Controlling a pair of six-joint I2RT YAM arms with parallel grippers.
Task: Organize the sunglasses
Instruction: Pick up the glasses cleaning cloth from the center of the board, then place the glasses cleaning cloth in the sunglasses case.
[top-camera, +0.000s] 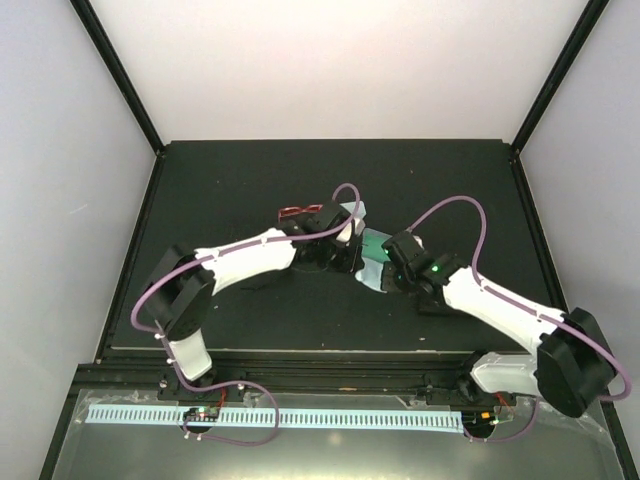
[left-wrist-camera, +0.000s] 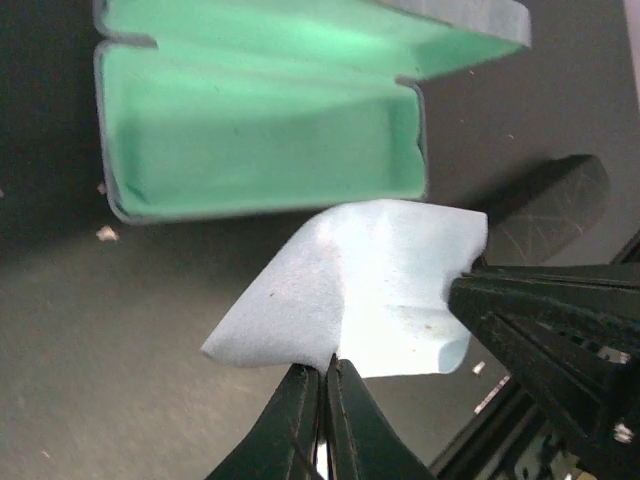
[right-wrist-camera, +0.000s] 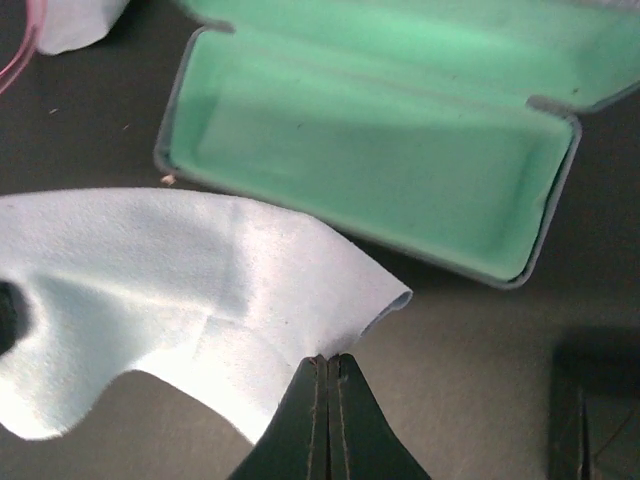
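From the overhead camera I see the red sunglasses (top-camera: 296, 212) lying on the black table (top-camera: 220, 180). They sit just beyond the left arm's wrist, on its far side, apart from both sets of fingertips. I cannot pick out the black pair against the dark surface. Both arms reach in from their bases and bend toward the middle. The left gripper (top-camera: 352, 250) and right gripper (top-camera: 385, 268) nearly meet beside an open glasses case (top-camera: 375, 243) with a green lining. From up here I cannot tell how the fingers stand.

My left wrist camera settles it for that side. The left gripper's fingers (left-wrist-camera: 290, 430) are pressed together, pinching the near edge of a light blue cleaning cloth (left-wrist-camera: 370, 290). The right gripper enters from the right of this view and bites the cloth's corner. The open case lies just past the cloth.

On the right wrist camera, the right gripper's fingers (right-wrist-camera: 300, 430) are clamped tight on the cloth's edge, and the cloth spreads away to the left. The case sits open beyond it, its lid on the far side. A second cloth (right-wrist-camera: 80, 20) shows in the top left corner. Beside it is a thin pink strand that I cannot identify as frame or cable. Only the overhead view clearly shows the sunglasses.
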